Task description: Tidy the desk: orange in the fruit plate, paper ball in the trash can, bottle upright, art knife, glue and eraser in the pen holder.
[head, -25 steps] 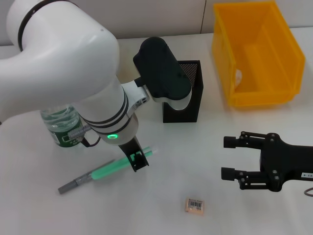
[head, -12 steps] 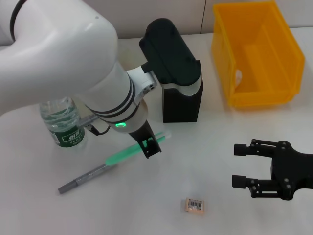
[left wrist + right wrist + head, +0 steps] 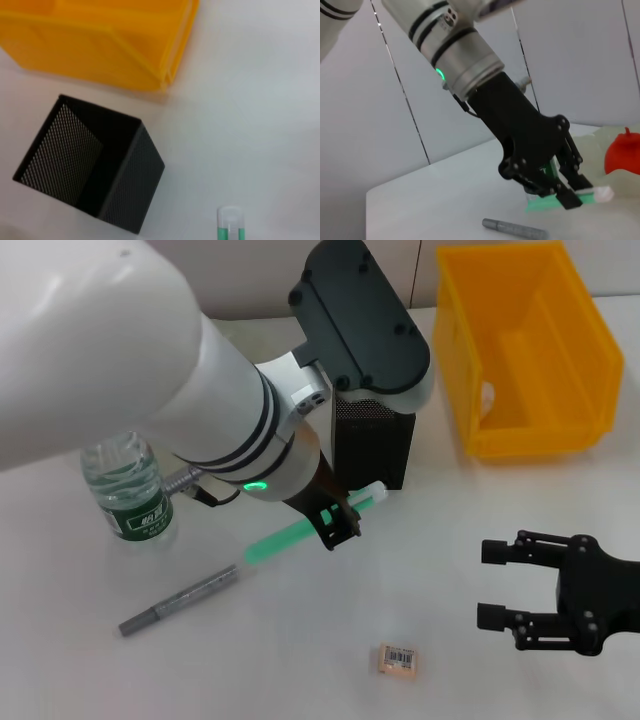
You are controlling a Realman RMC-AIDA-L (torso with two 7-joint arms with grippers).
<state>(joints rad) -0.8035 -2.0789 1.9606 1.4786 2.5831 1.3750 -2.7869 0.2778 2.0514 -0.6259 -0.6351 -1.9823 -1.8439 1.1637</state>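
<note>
My left gripper [image 3: 338, 522] is shut on the glue [image 3: 300, 530], a green stick with a white end, held tilted above the table just in front of the pen holder [image 3: 378, 450]. The art knife [image 3: 178, 601], a grey pen-shaped tool, lies on the table to the left. The eraser [image 3: 398, 660] lies near the front edge. The bottle [image 3: 128, 490] stands upright at the left. My right gripper [image 3: 489, 584] hovers open at the right. In the right wrist view the orange [image 3: 622, 150] sits in the fruit plate [image 3: 592, 144] behind the left gripper [image 3: 565, 192].
The yellow trash can [image 3: 525, 350] stands at the back right, next to the pen holder [image 3: 90, 170]; something small and white shows inside it. My large left arm covers the back left of the table and part of the pen holder.
My left gripper has lifted the glue off the table and carried it right, toward the pen holder. My right gripper has drawn back a little to the right.
</note>
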